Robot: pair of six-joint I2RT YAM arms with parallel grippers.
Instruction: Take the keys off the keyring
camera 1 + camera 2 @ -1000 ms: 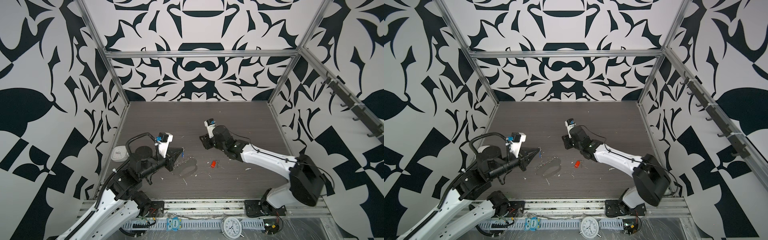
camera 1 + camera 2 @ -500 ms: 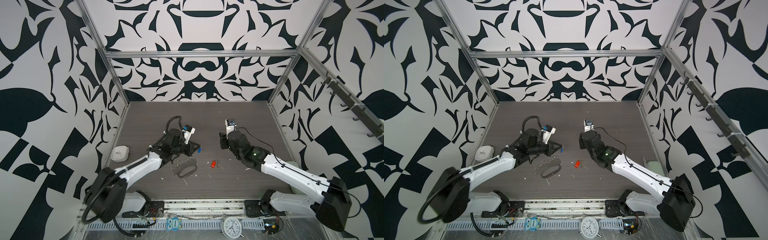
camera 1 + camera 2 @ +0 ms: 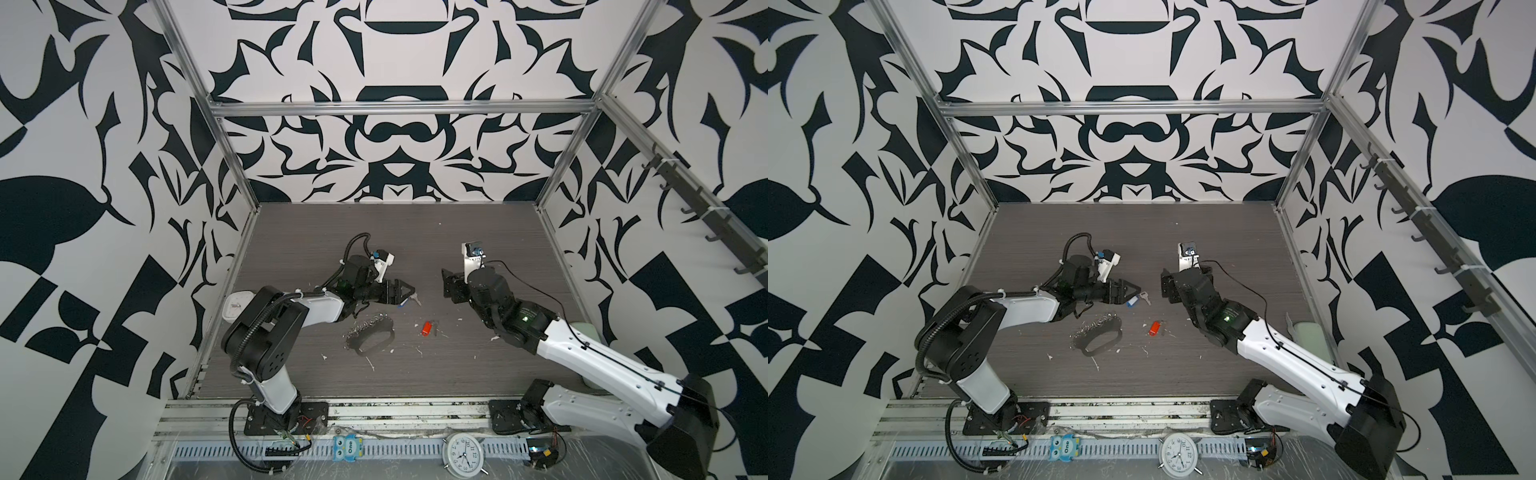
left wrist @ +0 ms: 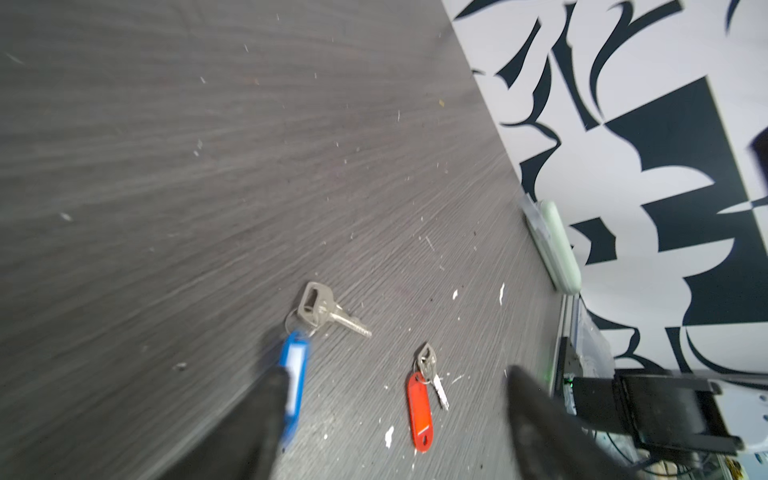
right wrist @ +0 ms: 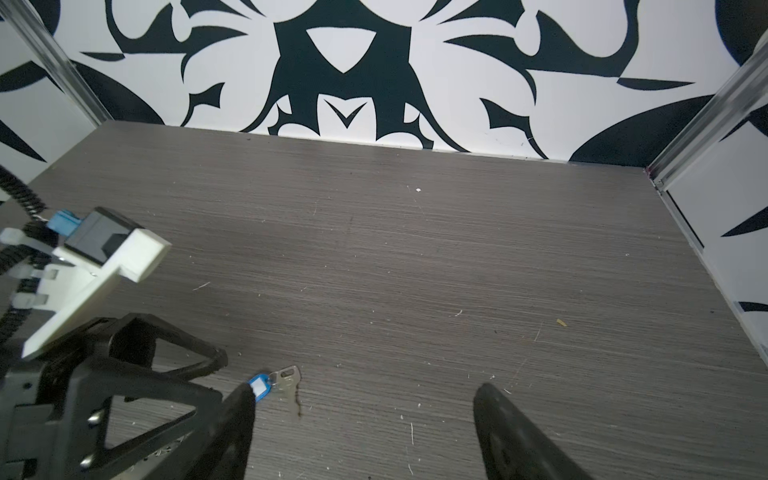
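The keyring [image 3: 371, 337], a grey strap loop with a row of silver clips, lies on the table with no key on it. The blue-tagged key [image 3: 1133, 301] lies loose just under my left gripper [image 3: 409, 290]. In the left wrist view this gripper [image 4: 394, 376] is open, and the blue tag [image 4: 296, 365] sits partly behind one finger. The red-tagged key [image 3: 426, 328] lies apart, to the right of the keyring. My right gripper [image 3: 451, 286] hovers open and empty to the right of the blue-tagged key [image 5: 286, 380].
A small white clock [image 3: 237, 305] leans at the left wall and a pale green object [image 3: 1308, 336] at the right wall. White scraps litter the table around the keyring. An alarm clock [image 3: 463, 455] and an owl figure [image 3: 348, 446] stand on the front rail.
My left gripper has gone from shut to open, and the blue-tagged key now lies on the table. My right gripper has opened wider. Both arms swung to the right a second ago.
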